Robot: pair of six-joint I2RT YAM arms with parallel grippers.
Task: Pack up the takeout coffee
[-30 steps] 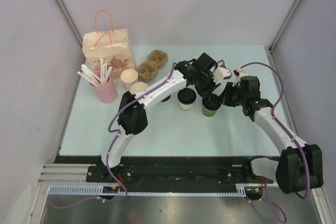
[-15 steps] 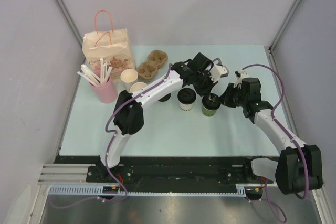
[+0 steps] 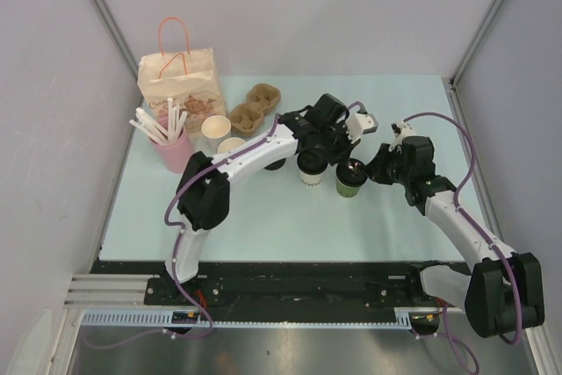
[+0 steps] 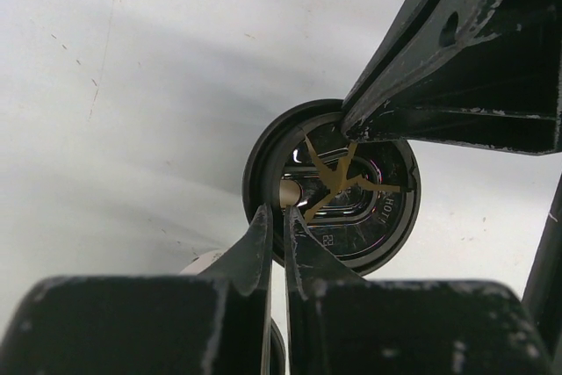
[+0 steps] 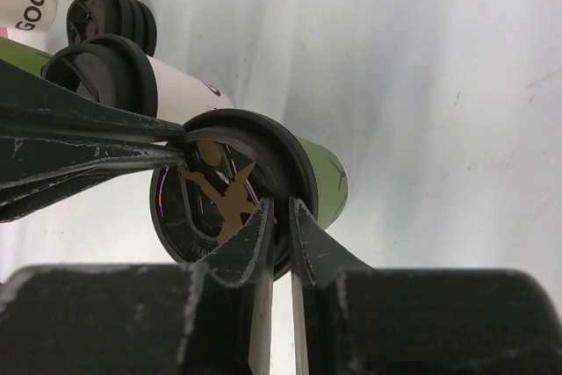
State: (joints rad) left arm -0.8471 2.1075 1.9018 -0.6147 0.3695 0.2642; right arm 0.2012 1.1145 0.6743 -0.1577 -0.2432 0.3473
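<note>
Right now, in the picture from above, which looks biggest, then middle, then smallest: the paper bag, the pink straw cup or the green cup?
1. paper bag: clearly the largest.
2. pink straw cup: middle, counting its fanned straws.
3. green cup: smallest.
The gaps are wide enough that nearness to the camera does not change the order.

The left gripper (image 3: 342, 155) has barely moved and is at the lid (image 3: 352, 167) of the green-sided cup (image 3: 349, 185).

bright, even light falls from above, leaving only soft, faint shadows on the table (image 3: 263, 208). the overhead view is sharp. both wrist views blur in the dark near foreground, and the black lid (image 4: 379, 217) shows small glints.
</note>
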